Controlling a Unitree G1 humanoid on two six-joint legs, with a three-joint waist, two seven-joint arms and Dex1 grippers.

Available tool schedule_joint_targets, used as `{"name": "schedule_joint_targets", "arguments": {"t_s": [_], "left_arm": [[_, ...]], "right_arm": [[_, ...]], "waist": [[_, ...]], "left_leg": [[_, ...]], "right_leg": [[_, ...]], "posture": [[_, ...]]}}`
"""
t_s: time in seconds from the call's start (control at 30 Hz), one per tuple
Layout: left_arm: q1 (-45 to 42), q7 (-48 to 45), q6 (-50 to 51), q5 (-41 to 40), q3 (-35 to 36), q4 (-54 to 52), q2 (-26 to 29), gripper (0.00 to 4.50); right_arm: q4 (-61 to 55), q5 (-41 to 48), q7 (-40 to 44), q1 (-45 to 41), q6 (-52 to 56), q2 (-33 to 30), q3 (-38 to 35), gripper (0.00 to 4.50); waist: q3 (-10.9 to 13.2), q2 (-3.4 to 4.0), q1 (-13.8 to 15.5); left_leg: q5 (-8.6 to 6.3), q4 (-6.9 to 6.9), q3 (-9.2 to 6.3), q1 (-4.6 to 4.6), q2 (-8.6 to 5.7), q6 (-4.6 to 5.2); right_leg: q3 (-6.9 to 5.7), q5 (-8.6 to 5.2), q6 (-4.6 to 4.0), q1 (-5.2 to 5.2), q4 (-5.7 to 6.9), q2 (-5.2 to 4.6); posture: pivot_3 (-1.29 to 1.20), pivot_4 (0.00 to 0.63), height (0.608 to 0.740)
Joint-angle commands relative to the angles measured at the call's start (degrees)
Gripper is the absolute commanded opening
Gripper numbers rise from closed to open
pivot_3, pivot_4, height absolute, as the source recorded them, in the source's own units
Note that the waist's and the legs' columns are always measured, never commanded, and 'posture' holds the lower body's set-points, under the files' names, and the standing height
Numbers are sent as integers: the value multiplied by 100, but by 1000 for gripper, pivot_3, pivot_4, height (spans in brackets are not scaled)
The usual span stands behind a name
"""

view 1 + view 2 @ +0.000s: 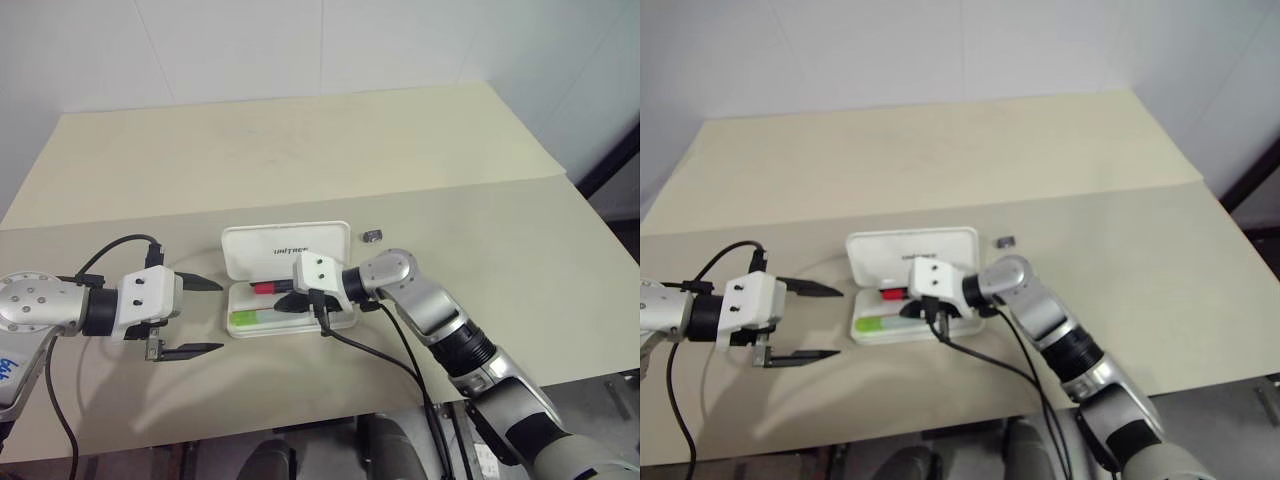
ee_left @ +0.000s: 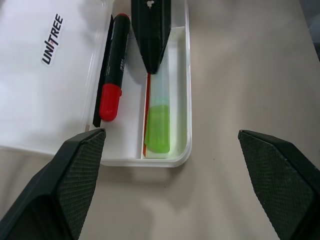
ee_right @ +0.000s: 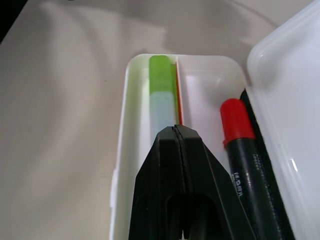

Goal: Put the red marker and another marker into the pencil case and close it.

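The case (image 1: 288, 278) lies open on the counter (image 1: 300, 150), its lid (image 1: 287, 249) laid back flat on the far side with the black lettering showing. Both markers are inside the tray. The red marker (image 2: 114, 65) lies in the compartment beside the hinge, along the lid's edge, one red end visible past its black middle. The green marker (image 2: 159, 121) lies in the compartment on the near side, parted from the red one by a thin red divider; its lime cap points toward the tray's left end and its paler body toward the right.

The right hand (image 1: 291, 303) reaches in from the right over the tray, its two black fingers pressed together with nothing between them. Their tips hang over the green marker's pale body; whether they touch it cannot be told.

The left hand (image 1: 198, 316) sits over the counter just left of the case, fingers spread wide and holding nothing, pointing toward the tray's left end.

A small dark block (image 1: 371, 236) rests on the counter just beyond the lid's right corner.
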Motion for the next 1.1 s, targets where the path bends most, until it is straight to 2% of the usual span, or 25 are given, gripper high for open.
{"name": "schedule_joint_targets", "arguments": {"t_s": [0.03,0.33,0.6,1.1], "left_arm": [[-11,-32,-47,-4,122,-88,60,4500],[-63,-45,-28,-4,89,-79,53,4500],[-89,-8,-19,9,62,-89,29,4500],[-49,28,20,-5,95,-128,35,4500]], "right_arm": [[-385,132,62,29,87,-1,34,25],[-432,149,9,35,170,29,8,25],[37,85,-140,-315,2,130,-132,25],[85,-67,6,-1,-181,-35,176,25]], "waist": [[0,0,-1],[0,0,2],[0,0,1],[-2,-2,1]], "left_leg": [[0,0,0,0,0,0],[0,0,0,0,0,0],[0,0,1,1,0,0],[0,0,4,4,0,-1]], "right_leg": [[0,0,0,0,0,0],[0,0,0,0,0,0],[0,0,-1,-1,1,0],[-3,0,-2,-1,6,-1]], "posture": [[0,150,740],[0,150,740],[0,150,740],[0,150,740]]}}
